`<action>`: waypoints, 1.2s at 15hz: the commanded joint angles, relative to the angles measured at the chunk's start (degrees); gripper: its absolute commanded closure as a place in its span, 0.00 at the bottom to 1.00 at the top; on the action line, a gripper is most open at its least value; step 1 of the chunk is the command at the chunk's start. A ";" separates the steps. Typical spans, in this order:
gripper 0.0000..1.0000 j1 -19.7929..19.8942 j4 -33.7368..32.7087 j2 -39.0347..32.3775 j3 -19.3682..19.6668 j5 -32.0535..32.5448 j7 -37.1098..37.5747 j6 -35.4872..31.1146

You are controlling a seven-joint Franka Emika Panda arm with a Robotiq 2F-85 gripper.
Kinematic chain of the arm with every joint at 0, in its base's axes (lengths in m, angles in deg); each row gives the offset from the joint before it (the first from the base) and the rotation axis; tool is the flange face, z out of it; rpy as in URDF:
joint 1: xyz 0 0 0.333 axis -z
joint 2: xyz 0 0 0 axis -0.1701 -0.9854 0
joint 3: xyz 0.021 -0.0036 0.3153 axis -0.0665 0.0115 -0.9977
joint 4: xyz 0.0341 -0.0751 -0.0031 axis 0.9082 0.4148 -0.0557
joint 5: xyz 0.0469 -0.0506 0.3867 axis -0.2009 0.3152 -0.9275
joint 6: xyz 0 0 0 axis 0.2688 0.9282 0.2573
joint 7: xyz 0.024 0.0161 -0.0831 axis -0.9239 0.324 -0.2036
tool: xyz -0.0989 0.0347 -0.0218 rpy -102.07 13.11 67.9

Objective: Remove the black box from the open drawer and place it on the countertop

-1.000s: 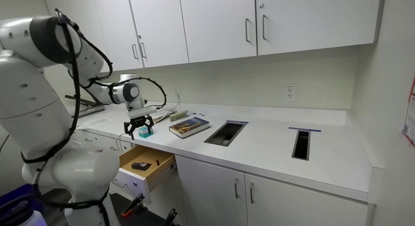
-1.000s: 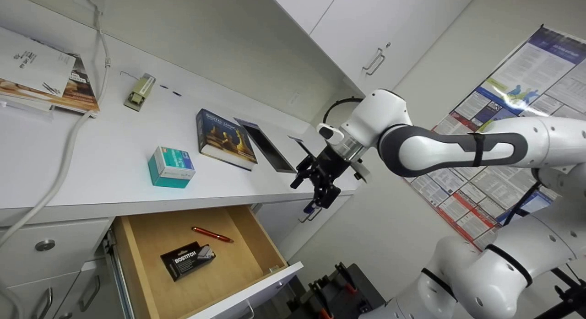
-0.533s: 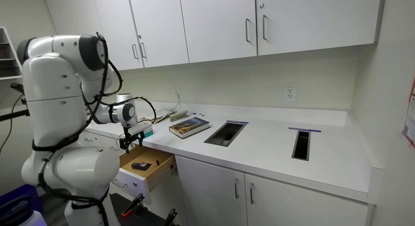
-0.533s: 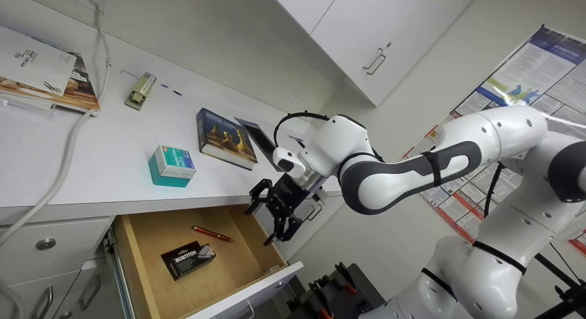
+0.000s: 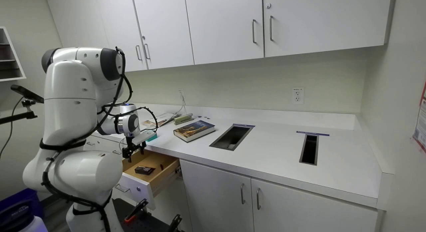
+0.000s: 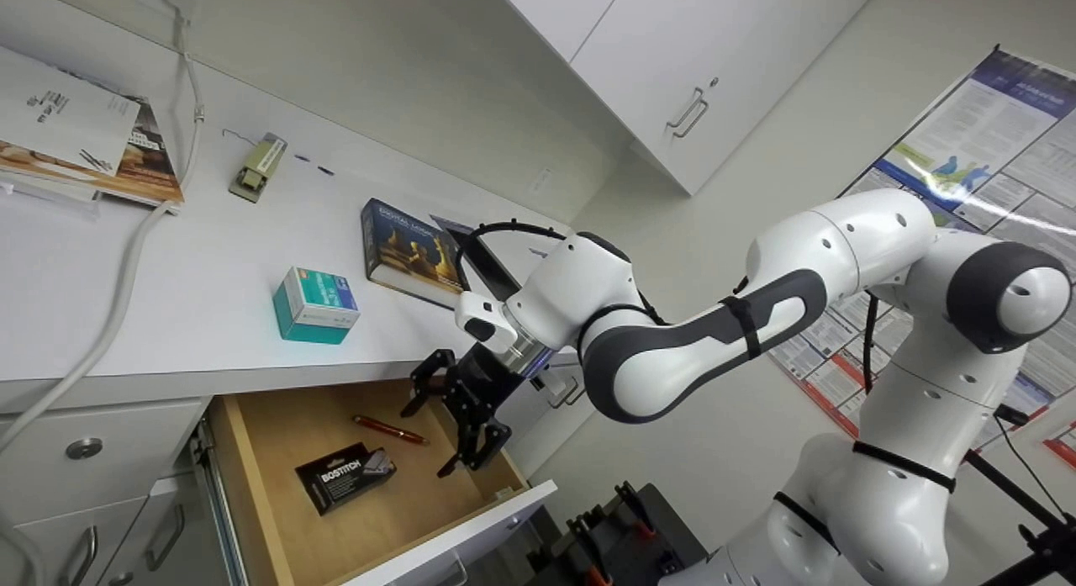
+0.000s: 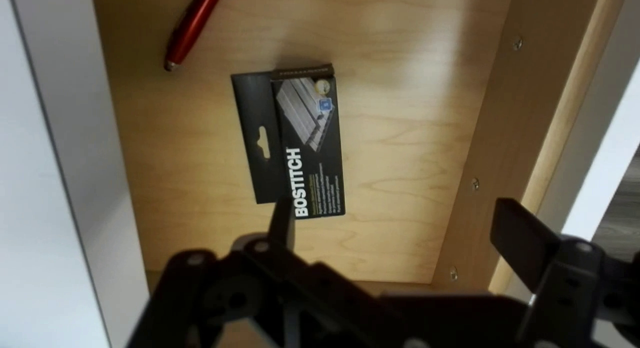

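Nearest us, the tool (image 7: 395, 210): jaws spread wide apart, nothing held. It hangs over the pulled-out drawer (image 7: 405, 153), clear of the black box (image 7: 312, 138), which lies flat on the drawer's bottom.

Handling, our guess: thin card, likely packed with metal going by the print, so dense for its bulk yet an easy lift. Sides should be stiff but may dent under a hard squeeze; the printed card looks slightly slick. A hanging tab (image 7: 251, 138) runs along one long side and would probably bend if pinched; its height off the bottom we cannot judge. We would take hold at mid-length, across the narrow width. The jaws already face that way, so we expect sideways and forward shifting more than turning.

Counts, working outward. In the drawer: one black box; one red pen (image 7: 195, 28), apart from it. On the surface (image 5: 266, 158): one teal box (image 6: 317, 308), one book (image 5: 194, 130), one green stapler or punch (image 6: 257, 167), we cannot say which. Let into the surface: two dark slots (image 5: 232, 137). Papers (image 6: 67, 115) in a pile, uncountable. Farther off, poster (image 6: 975, 149), partly hidden; one sheet or several, unclear.
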 commanded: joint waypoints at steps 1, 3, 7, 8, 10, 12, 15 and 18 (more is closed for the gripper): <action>0.00 2.55 -0.20 -0.34 -2.36 1.94 1.46 0.05; 0.00 2.24 -0.41 -0.96 -2.00 3.16 2.02 -0.53; 0.00 0.36 -1.39 -4.23 0.67 13.53 6.24 -3.41; 0.00 0.53 -1.74 -5.18 0.71 15.45 6.83 -4.12; 0.00 0.17 -2.76 -7.06 1.56 19.37 8.51 -5.47; 0.00 0.40 -4.17 -9.35 1.55 21.66 9.12 -6.67; 0.00 0.20 -7.02 -13.01 1.97 23.89 9.03 -7.79; 0.00 -0.03 -10.24 -16.71 2.20 24.84 8.92 -7.72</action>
